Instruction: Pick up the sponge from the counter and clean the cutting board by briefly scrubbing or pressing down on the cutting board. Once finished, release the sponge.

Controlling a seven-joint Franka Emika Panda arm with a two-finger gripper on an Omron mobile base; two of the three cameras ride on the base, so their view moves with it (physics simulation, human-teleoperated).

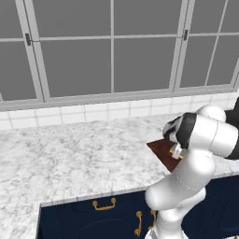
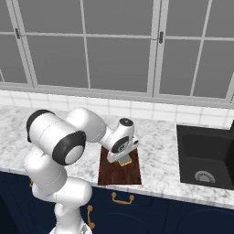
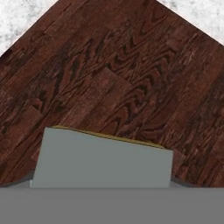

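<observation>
Sponge (image 3: 103, 161), flat grey slab, apparently pressed on grained wooden cutting board (image 3: 113, 74).

Sponge (image 2: 124, 160): yellow body, grey-green top, sits directly under fingers, resting on cutting board (image 2: 119, 172). Board: dark reddish-brown wood, flat on marble counter (image 2: 160, 151), extending beyond fingers toward counter's front edge.

One sponge (image 2: 124, 160), one cutting board (image 2: 119, 172), one sink (image 2: 205, 157), four brass handles (image 1: 104, 204).

no readable text, no labels, no brands, no numbers
</observation>
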